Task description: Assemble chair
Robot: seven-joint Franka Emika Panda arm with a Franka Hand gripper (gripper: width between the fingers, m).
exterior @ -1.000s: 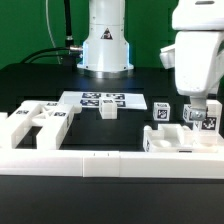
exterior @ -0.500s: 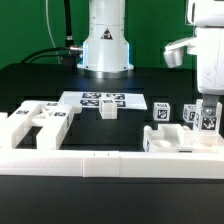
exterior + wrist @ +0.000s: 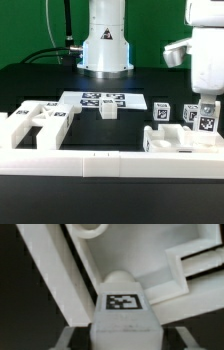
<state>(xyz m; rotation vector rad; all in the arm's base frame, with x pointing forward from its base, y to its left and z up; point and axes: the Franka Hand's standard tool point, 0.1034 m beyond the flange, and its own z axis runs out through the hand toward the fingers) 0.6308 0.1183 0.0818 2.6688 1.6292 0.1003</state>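
A white tagged post (image 3: 122, 308) lies between my gripper's (image 3: 122, 336) two fingers, its rounded end pointing away over a white slotted chair panel (image 3: 165, 255). The jaws have closed on the post and grip it. In the exterior view my gripper (image 3: 207, 106) hangs at the right, over that post (image 3: 207, 123), which stands at the back of the right chair panel (image 3: 172, 141). Two small tagged cubes (image 3: 160, 112) (image 3: 190, 115) stand beside it.
A blocky slotted chair piece (image 3: 35, 125) lies at the exterior view's left. A small white block (image 3: 108, 110) stands by the marker board (image 3: 100, 99). A long low white rail (image 3: 110, 165) runs along the front. The robot base (image 3: 105, 40) rises at the back.
My gripper has turned slightly in place over the last second, then held still. The post, cubes and panels stay where they were.
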